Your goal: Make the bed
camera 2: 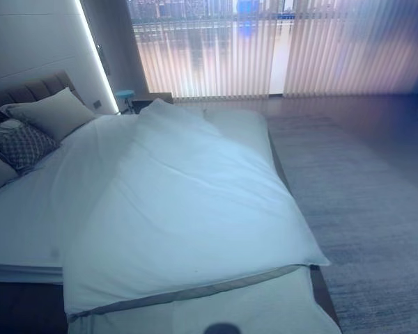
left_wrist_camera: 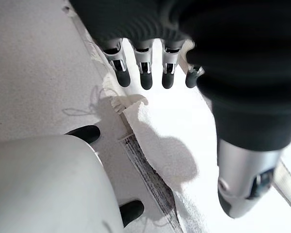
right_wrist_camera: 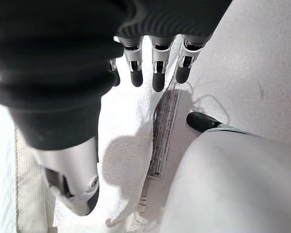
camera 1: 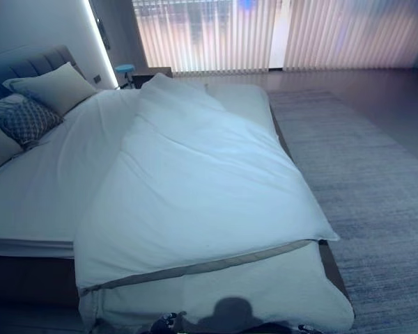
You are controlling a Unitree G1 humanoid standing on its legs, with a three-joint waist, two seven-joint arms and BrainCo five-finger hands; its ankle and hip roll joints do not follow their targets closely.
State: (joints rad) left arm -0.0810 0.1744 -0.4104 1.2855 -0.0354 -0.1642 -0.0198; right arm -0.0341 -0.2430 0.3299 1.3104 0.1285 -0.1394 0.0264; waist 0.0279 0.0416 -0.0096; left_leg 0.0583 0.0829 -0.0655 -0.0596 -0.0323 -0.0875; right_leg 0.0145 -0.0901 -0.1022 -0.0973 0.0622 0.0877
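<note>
White quilted duvet (camera 1: 195, 188) lies askew, baring the bed's (camera 1: 28, 202) left side; both hands (left_wrist_camera: 150, 73) (right_wrist_camera: 155, 68) hang relaxed, holding nothing, straightening still ahead.

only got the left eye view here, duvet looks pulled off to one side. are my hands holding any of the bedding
observer: No. The left hand hangs with straight fingers over the edge of the white bedding and grips nothing.
operator: and the right one
observer: The right hand is open too, with straight fingers above white bedding, and it holds nothing.
operator: anything to aim for down there
observer: A grey strip of rug runs along the bedding's edge, just past the right hand's fingertips.
</note>
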